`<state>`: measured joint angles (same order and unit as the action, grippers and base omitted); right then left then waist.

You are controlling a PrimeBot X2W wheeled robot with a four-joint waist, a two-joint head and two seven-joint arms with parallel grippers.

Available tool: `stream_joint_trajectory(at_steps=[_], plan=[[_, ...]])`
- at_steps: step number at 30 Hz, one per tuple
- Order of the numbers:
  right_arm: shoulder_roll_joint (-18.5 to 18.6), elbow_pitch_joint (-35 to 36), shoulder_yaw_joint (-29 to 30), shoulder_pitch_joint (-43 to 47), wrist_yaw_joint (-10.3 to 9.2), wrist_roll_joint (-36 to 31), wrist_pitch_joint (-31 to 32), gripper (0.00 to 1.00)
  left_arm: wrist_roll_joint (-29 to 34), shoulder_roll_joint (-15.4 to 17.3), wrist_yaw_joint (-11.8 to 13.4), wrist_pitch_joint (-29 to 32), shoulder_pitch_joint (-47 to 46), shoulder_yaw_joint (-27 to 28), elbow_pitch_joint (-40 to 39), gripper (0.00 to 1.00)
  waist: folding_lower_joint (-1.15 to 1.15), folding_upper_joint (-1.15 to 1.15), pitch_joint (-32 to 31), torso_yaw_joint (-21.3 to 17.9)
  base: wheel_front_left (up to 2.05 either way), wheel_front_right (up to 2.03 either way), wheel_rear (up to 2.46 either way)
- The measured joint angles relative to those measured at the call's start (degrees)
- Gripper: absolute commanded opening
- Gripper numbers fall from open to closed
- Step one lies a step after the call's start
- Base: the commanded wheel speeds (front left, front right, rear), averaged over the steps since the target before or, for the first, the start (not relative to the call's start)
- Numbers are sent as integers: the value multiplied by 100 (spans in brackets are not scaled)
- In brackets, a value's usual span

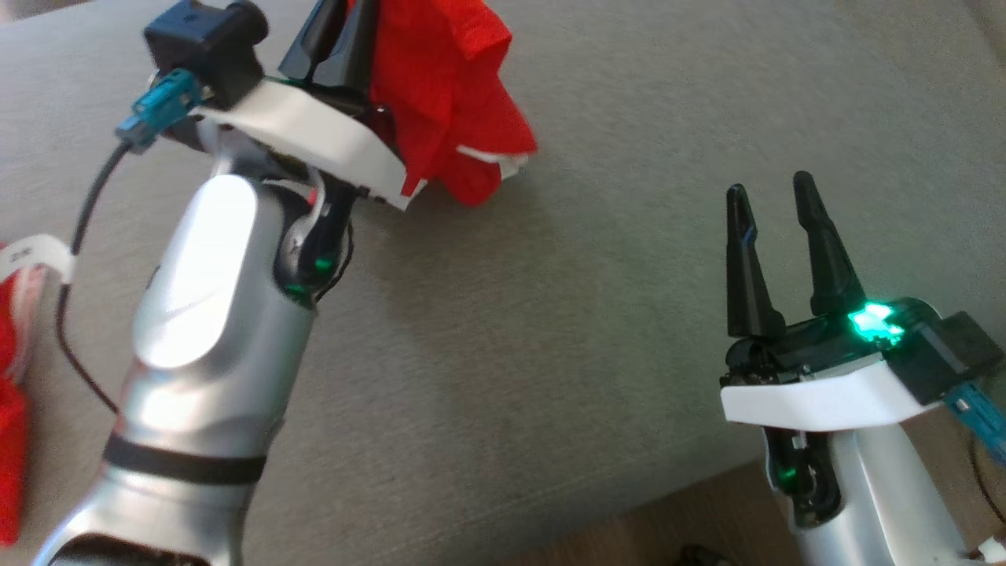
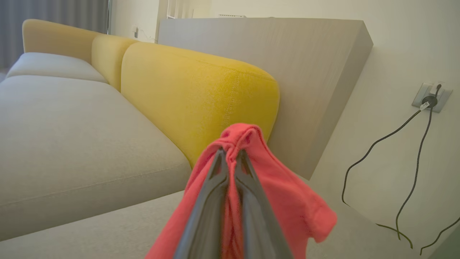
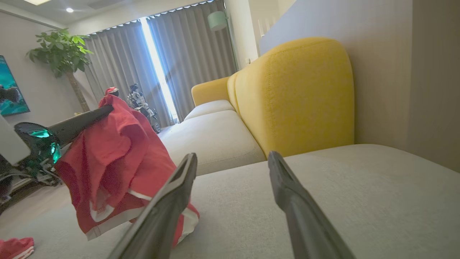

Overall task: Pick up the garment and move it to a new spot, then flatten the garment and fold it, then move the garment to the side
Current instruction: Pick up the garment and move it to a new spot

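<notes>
The garment [image 1: 448, 86] is a red piece with white trim, hanging bunched from my left gripper [image 1: 338, 31] at the top of the head view. In the left wrist view the left gripper [image 2: 230, 153] is shut on a fold of the garment [image 2: 287, 201], which drapes down both sides of the fingers. The right wrist view shows the garment [image 3: 115, 162] dangling with its hem low over the grey seat cushion [image 3: 323, 201]; whether it touches I cannot tell. My right gripper [image 1: 769, 189] stands open and empty to the right of it, above the cushion [image 1: 550, 314]. Its fingers [image 3: 284, 180] are spread wide.
A yellow backrest [image 2: 194, 97] runs along the far side of the seat, with a wooden panel [image 2: 287, 72] and a wall socket with cables [image 2: 427, 100] beyond. Another red cloth [image 1: 12, 409] lies at the left edge. The cushion's front edge [image 1: 707, 479] is near my right wrist.
</notes>
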<state>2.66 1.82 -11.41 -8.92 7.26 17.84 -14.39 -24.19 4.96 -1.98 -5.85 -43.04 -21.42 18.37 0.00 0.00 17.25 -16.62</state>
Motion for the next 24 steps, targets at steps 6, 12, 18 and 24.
stream_joint_trajectory(at_steps=[6,12,18,24], plan=[[-1,124,-144,2,0,138,0,100,-62,-209,179,-433,-366,-235,828,0,0,0,211,-508,0,0,0],[-1,129,-160,7,1,185,0,100,-592,-235,91,-354,-415,-1157,1252,100,0,0,331,-764,0,0,0],[-1,116,-82,6,0,233,0,100,-888,-260,107,-492,-414,-1524,1279,100,0,0,293,-579,0,0,0],[-2,-3,74,4,0,115,0,100,-912,-88,168,-781,-412,-1276,1094,100,0,0,129,-157,0,0,0]])
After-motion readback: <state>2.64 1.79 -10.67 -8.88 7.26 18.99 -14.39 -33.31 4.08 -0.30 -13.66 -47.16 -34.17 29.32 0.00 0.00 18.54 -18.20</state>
